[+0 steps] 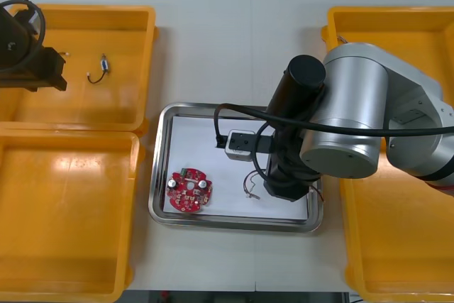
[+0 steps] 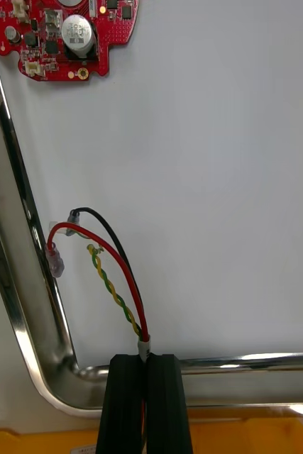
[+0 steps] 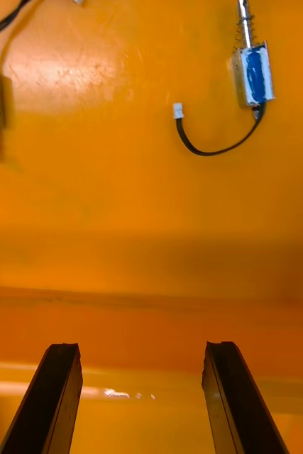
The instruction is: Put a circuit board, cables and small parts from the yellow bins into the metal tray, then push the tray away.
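Right claw [image 2: 149,360] pinches red-and-yellow cable [image 2: 111,287] inside metal tray [image 2: 27,298]; left claw [image 3: 140,347] parted.

The right arm [image 1: 362,115] has a rounded silver housing [image 1: 347,133], a black cylindrical link [image 1: 298,94] and its own black cable [image 1: 397,131]; its fingers [image 2: 126,404] are black.

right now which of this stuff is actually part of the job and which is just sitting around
In the job: right pincer, shut on the red and yellow cable in the metal tray; circuit board in the tray; left pincer, open over a small metal part in the far left bin.
Sitting idle: near left bin; near right bin.
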You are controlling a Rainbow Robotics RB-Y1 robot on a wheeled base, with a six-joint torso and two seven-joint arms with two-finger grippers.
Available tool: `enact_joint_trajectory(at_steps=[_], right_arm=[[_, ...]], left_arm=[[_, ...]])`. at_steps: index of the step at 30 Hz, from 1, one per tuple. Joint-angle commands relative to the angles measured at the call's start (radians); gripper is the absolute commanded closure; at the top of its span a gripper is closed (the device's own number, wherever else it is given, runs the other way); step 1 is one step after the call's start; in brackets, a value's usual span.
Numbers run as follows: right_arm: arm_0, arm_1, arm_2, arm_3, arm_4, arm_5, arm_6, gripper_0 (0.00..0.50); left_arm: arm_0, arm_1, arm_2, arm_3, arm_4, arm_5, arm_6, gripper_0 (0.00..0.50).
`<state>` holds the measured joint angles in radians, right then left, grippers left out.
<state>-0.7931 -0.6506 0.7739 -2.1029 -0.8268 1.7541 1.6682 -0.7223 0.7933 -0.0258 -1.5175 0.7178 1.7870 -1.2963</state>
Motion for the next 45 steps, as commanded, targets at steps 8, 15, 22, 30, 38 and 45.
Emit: enact_joint_trajectory(at_steps=[8,15,22,30,38,45], right_arm=[[-0.017,0.052,0.133,0.101,0.117,-0.117,0.008,0.500],[0.005,0.078,0.151,0.161,0.138,-0.153,0.002,0.500],[0.009,0.089,0.153,0.161,0.152,-0.156,-0.001,0.483],[0.012,0.091,0.153,0.161,0.167,-0.156,-0.001,0.104],[0.012,0.086,0.151,0.135,0.196,-0.150,-0.002,0.000],[0.009,0.083,0.105,0.109,0.170,-0.105,-0.012,0.000]], left_arm=[[-0.117,0.030,0.041,0.209,-0.043,-0.133,-0.178,0.000],[-0.181,0.009,0.010,0.358,-0.063,-0.216,-0.245,0.000],[-0.236,-0.016,-0.037,0.470,-0.086,-0.299,-0.264,0.000],[-0.301,-0.048,-0.054,0.640,-0.118,-0.364,-0.344,0.000],[-0.333,-0.051,-0.128,0.724,-0.132,-0.422,-0.376,0.000],[-0.336,-0.063,-0.134,0.749,-0.149,-0.443,-0.391,0.000]])
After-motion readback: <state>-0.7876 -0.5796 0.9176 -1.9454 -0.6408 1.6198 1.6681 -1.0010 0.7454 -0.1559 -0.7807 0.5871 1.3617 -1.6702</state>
